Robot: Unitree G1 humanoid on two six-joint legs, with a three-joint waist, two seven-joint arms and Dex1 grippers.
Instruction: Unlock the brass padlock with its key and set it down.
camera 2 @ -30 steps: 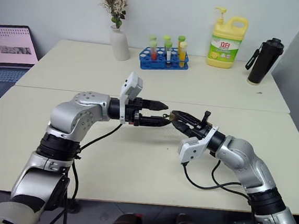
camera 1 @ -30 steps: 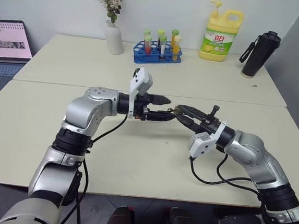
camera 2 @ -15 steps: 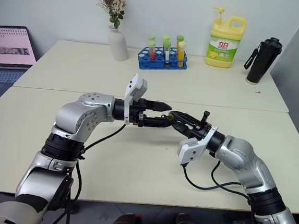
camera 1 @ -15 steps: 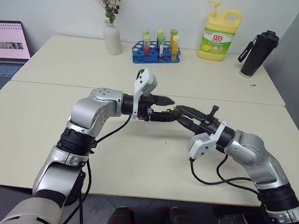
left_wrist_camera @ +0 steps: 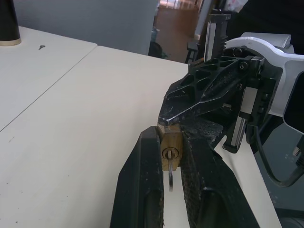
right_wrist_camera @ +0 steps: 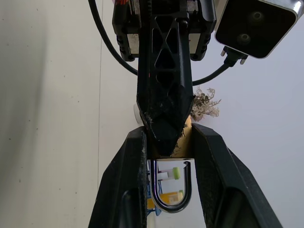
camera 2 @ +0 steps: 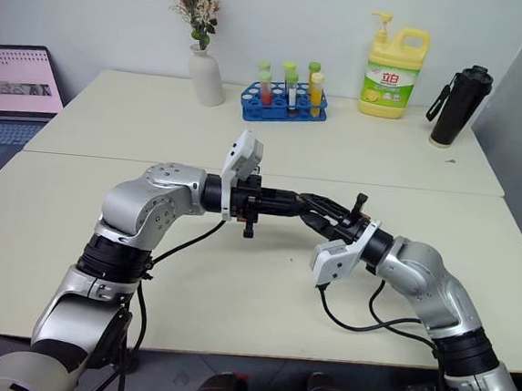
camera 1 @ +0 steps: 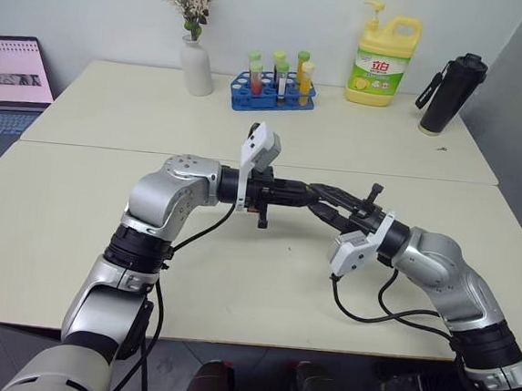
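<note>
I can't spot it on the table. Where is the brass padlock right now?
The brass padlock is held above mid-table where the left gripper and right gripper meet, pinched by both, the key in its keyhole.

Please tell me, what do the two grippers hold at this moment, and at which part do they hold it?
Both hold the brass padlock by its body: the left gripper pinches its sides near the keyhole, and the right gripper clamps it too, with the shackle free.
</note>
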